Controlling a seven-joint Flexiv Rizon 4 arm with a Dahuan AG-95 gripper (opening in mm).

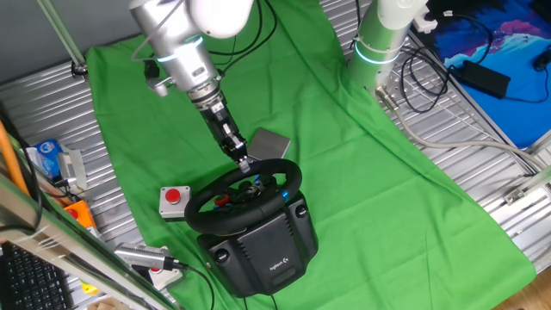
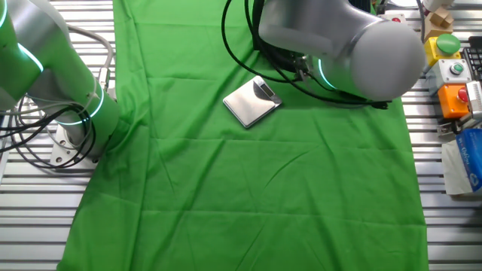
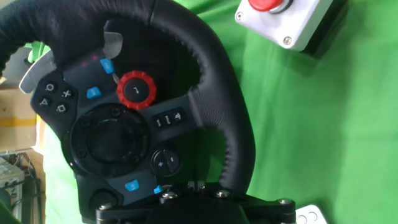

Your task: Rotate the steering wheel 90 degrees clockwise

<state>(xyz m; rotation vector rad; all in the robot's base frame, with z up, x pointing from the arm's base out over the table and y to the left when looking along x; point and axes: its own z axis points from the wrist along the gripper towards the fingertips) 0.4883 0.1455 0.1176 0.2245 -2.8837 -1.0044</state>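
Black thick-rimmed steering wheel (image 1: 244, 195) on a bulky black base, hub with red dial and blue buttons.

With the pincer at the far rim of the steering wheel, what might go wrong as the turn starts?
1. The pincer meets the steering wheel only at the rim's far edge, and its jaws show above it in one view, so a shallow hold may slip off the padded rim.
2. The grey box with the red button sits close beside the wheel; a slip or wide arm sweep might strike it.
3. The base rests on wrinkled green cloth and may shift under torque.
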